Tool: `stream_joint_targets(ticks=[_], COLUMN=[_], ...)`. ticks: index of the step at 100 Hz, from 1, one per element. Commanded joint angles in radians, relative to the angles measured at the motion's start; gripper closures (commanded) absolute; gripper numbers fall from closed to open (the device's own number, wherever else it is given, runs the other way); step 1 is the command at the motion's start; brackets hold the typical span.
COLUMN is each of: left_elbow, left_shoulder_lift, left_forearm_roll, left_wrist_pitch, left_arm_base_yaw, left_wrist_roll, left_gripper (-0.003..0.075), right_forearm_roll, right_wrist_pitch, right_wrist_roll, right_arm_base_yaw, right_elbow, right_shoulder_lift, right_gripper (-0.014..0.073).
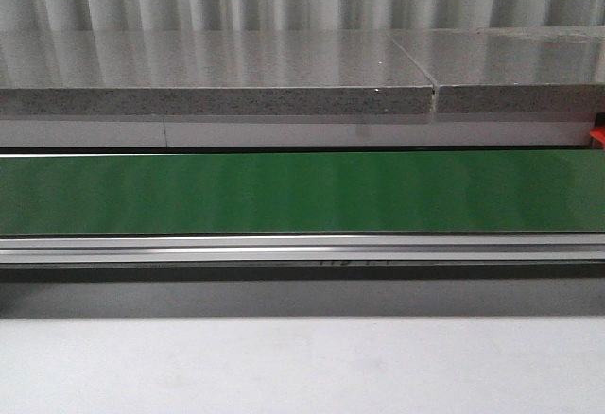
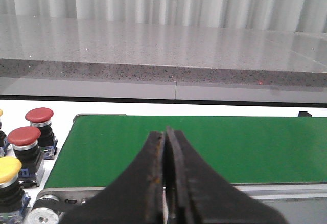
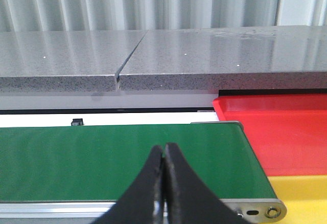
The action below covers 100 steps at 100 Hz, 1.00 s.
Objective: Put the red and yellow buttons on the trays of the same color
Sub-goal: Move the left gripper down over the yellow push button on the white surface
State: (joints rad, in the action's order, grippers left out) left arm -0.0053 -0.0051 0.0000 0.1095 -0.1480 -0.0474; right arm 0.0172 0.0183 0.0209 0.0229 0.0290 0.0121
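Two arms wait with nothing in hand, so the sorting looks to be at its very start. Largest in view is the grey speckled bench (image 1: pixel 217 78), running the full width at twelve o'clock in the front view, with the green conveyor belt (image 1: pixel 302 192) stretched across just before it and bare of any button. Next in size come the trays: the red tray (image 3: pixel 286 132) lies just past the belt's end, at three o'clock in the right wrist view, and the yellow tray (image 3: pixel 301 193) shows beside it at about four o'clock. Both are empty as far as can be seen. Smaller are the grippers: the left gripper (image 2: pixel 166 173) and the right gripper (image 3: pixel 164 183) each have their fingers pressed together on nothing. Smallest are the buttons, clustered off the belt's other end at about eight o'clock in the left wrist view: two red buttons (image 2: pixel 23 136) and two yellow buttons (image 2: pixel 7 169). I judge the left fingers must part and reach for a button first.
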Motion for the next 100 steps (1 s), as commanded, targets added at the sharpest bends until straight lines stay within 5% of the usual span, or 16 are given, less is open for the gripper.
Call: stream_joint_targets(ticks=[1,50,64,100], left_elbow=[0.052,-0.061,-0.215,-0.774], left_shoulder_lift=[-0.040,-0.031,0.052,0.528], left_forearm_roll=[0.000,0.008,0.008,0.008], left_wrist_pitch=[-0.078,-0.087,0.055,0.672], left_arm_base_yaw=[-0.004,-0.006,-0.006,-0.006], left_wrist_roll=[-0.004,-0.004,-0.004,-0.004], left_gripper=[0.0741,0.0741,0.0741,0.0741], right_forearm_roll=[-0.010,-0.010,-0.010,-0.010], right_wrist_pitch=[-0.078,-0.078,-0.078,-0.078], right_wrist_roll=[-0.001,-0.001,-0.001,-0.001], right_arm_base_yaw=[0.001,0.001,0.001,0.001], right_elbow=[-0.017,-0.017,-0.017,-0.017], right_shoulder_lift=[0.009,0.009,0.009,0.009], right_gripper=[0.0662,0.0662,0.0662,0.0662])
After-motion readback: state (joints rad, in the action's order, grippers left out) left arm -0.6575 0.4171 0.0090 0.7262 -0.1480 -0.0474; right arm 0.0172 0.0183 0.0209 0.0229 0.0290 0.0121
